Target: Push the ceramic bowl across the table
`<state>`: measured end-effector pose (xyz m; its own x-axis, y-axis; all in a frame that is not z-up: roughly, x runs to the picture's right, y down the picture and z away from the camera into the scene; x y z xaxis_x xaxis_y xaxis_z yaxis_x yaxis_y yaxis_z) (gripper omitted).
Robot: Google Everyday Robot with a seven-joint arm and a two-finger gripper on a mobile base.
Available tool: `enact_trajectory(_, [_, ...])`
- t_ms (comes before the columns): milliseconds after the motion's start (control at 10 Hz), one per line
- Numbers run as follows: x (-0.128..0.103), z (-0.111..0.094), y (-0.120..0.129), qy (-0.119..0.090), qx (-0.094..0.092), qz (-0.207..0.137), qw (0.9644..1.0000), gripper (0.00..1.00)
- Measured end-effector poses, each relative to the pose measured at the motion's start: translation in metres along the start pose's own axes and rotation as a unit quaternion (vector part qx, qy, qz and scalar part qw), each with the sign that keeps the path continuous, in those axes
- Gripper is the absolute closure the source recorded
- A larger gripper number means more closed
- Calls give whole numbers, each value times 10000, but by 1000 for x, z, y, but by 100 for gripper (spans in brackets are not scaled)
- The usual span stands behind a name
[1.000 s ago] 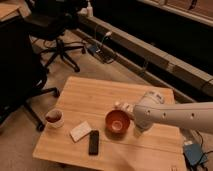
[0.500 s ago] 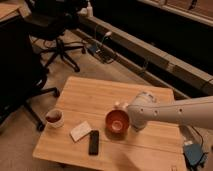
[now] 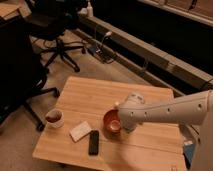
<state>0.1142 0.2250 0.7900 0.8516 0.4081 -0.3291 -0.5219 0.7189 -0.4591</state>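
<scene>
The ceramic bowl (image 3: 110, 121), orange-red and glossy, sits upright on the light-wood table (image 3: 95, 92), a little right of the middle and toward the front. My gripper (image 3: 122, 119), at the end of the white arm coming in from the right, is pressed against the bowl's right side. The arm's rounded wrist covers the gripper's tip and the bowl's right rim.
A white cup (image 3: 54, 118) of dark liquid stands near the table's left edge. A white card-like slab (image 3: 80, 131) and a black flat device (image 3: 93, 142) lie just left of the bowl. Black office chairs (image 3: 60, 30) stand behind the table on the left, and a low ledge runs behind it.
The arm has swung leftward over the second, coming against the bowl's right side. The bowl has shifted slightly to the left. The cup, slab and black device have not moved.
</scene>
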Motion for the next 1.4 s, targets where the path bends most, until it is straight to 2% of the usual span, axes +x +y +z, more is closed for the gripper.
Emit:
enact_trajectory(400, [-39, 2, 0, -71, 208, -247, 9995, 35])
enact_trajectory(700, [-73, 0, 1, -157, 340, -63, 9993, 35])
enact_trajectory(1100, [-142, -3, 17, -491, 387, 328, 9975, 35])
enact_trajectory(1400, [-190, -5, 28, -750, 470, 358, 9954, 35])
